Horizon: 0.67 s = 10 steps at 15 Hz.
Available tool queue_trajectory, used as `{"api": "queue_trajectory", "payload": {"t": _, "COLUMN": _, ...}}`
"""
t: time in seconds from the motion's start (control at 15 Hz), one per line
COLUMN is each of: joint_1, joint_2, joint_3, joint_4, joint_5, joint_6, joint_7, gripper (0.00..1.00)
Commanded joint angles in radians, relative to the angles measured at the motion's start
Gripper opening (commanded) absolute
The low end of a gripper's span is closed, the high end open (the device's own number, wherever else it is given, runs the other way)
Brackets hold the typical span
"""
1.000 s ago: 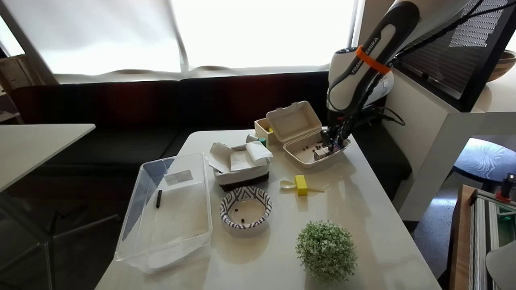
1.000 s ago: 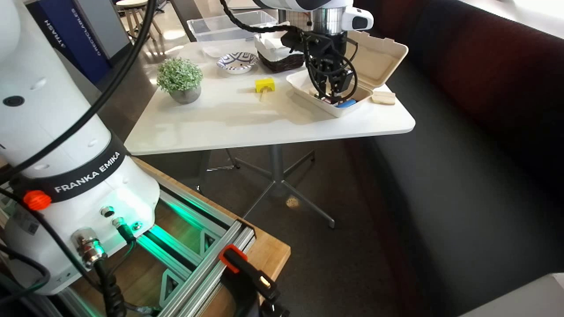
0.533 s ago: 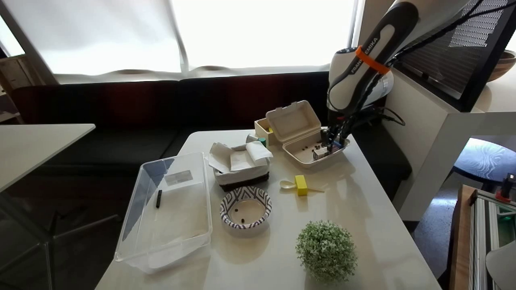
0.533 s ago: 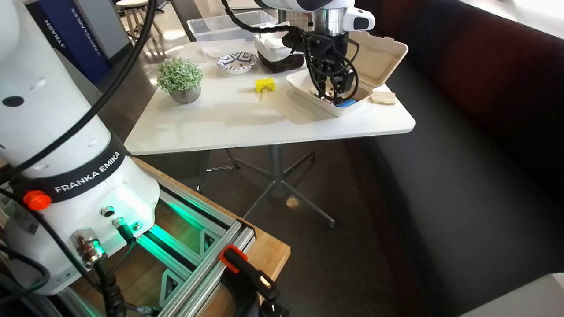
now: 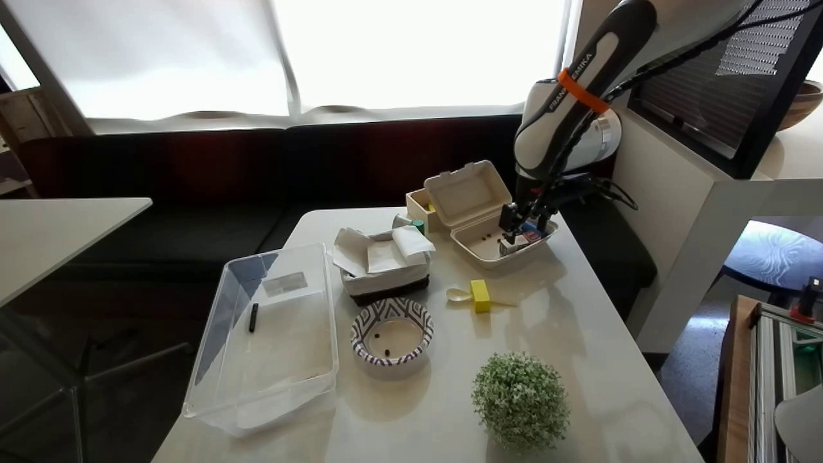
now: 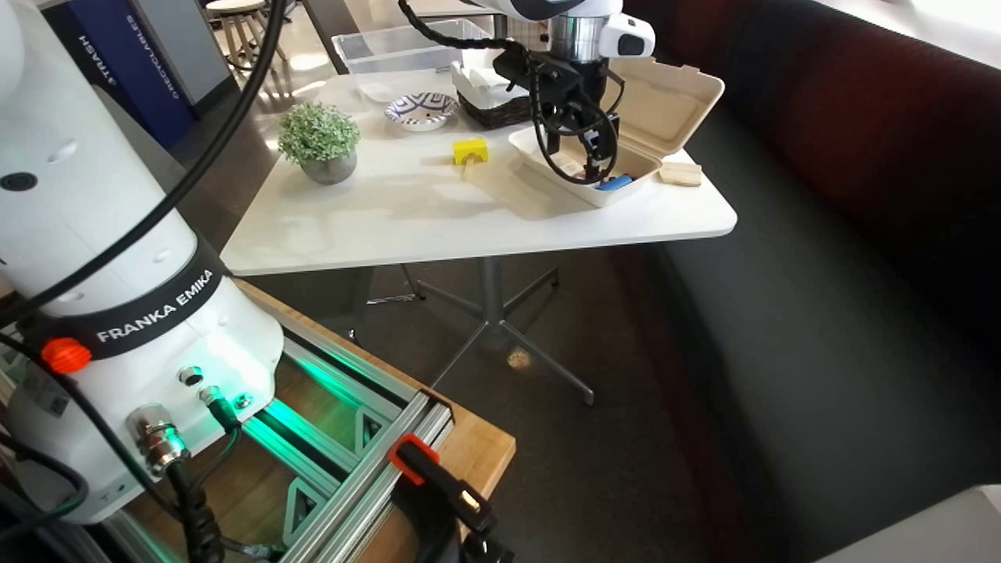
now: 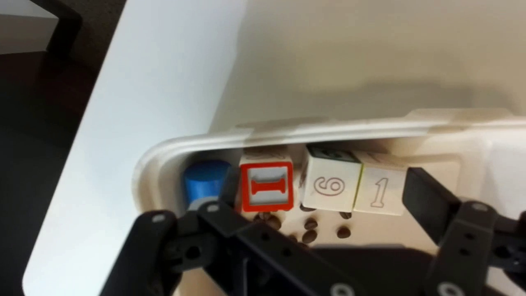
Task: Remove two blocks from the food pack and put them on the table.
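Observation:
The food pack (image 5: 468,194) stands with its lid raised on the white table (image 5: 443,411). Inside, along one wall, the wrist view shows a row of three blocks: a red-framed block (image 7: 267,204), a white block marked 6 (image 7: 331,187) and a white block marked 1 (image 7: 379,191). The two white ones touch; a gap parts them from the red-framed one. My gripper (image 7: 327,191) is open over the row, one finger beside the red-framed block, the other just past the block marked 1. Nothing is gripped. In both exterior views the gripper (image 6: 575,159) reaches down into the pack.
A blue cylinder (image 7: 205,179) and several coffee beans (image 7: 343,232) share the pack. On the table are a yellow block (image 5: 480,297) over a spoon (image 5: 458,295), a patterned bowl (image 5: 421,315), a paper-lined basket (image 5: 386,283), a clear bin (image 5: 276,389) and a plant (image 5: 521,399).
The gripper's fingers have spread apart, and the arm has shifted a little toward the middle of the pack. The pack and the other table items have not moved.

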Motion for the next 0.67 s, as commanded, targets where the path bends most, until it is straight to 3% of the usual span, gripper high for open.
{"api": "queue_trajectory", "payload": {"t": 0.0, "joint_1": -0.008, "joint_2": 0.016, "joint_3": 0.017, "joint_4": 0.011, "joint_5": 0.045, "joint_6": 0.024, "joint_7": -0.017, "gripper": 1.00}}
{"api": "queue_trajectory", "payload": {"t": 0.6, "joint_1": -0.008, "joint_2": 0.033, "joint_3": 0.043, "joint_4": 0.017, "joint_5": 0.081, "joint_6": 0.034, "joint_7": -0.031, "gripper": 1.00}}
